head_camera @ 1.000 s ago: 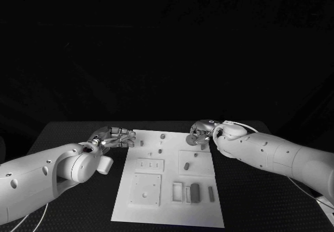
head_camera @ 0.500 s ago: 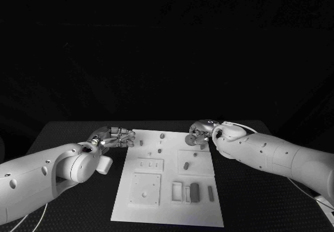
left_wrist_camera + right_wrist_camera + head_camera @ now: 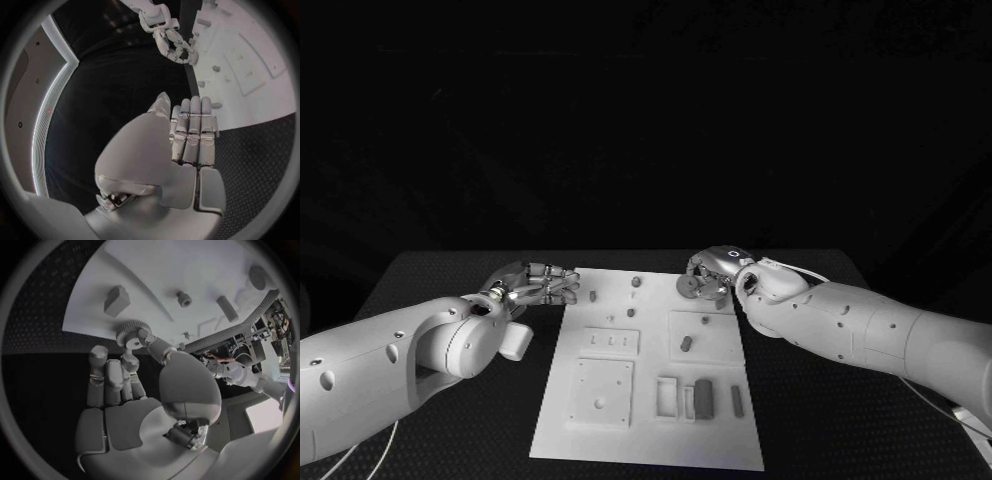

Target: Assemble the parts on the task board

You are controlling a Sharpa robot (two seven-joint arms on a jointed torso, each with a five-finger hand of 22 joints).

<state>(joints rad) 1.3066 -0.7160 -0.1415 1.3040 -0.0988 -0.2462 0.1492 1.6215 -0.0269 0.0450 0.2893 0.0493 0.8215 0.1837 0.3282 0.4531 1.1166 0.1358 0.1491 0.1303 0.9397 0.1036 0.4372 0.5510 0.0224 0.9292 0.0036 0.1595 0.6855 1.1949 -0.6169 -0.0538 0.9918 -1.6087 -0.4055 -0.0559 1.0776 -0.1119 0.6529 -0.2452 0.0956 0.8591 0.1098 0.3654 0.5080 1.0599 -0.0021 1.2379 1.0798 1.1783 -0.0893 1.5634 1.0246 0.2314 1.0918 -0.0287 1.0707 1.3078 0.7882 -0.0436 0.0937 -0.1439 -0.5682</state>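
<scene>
Pinching a small toothed gear [image 3: 129, 333], the right hand [image 3: 711, 276] hung over the task board [image 3: 652, 440] at its upper right edge, mid-frame. Left hand [image 3: 535, 283] sat by the board's upper left edge, fingers together and empty. Small parts [image 3: 687, 344] were hard to identify.

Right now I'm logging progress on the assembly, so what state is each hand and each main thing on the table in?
right hand: pinches the gear above the board's far edge
gear: held, off the board
left hand: fingers curled, holds nothing, beside the board's left edge
task board: flat on the table, small parts lying on it
</scene>
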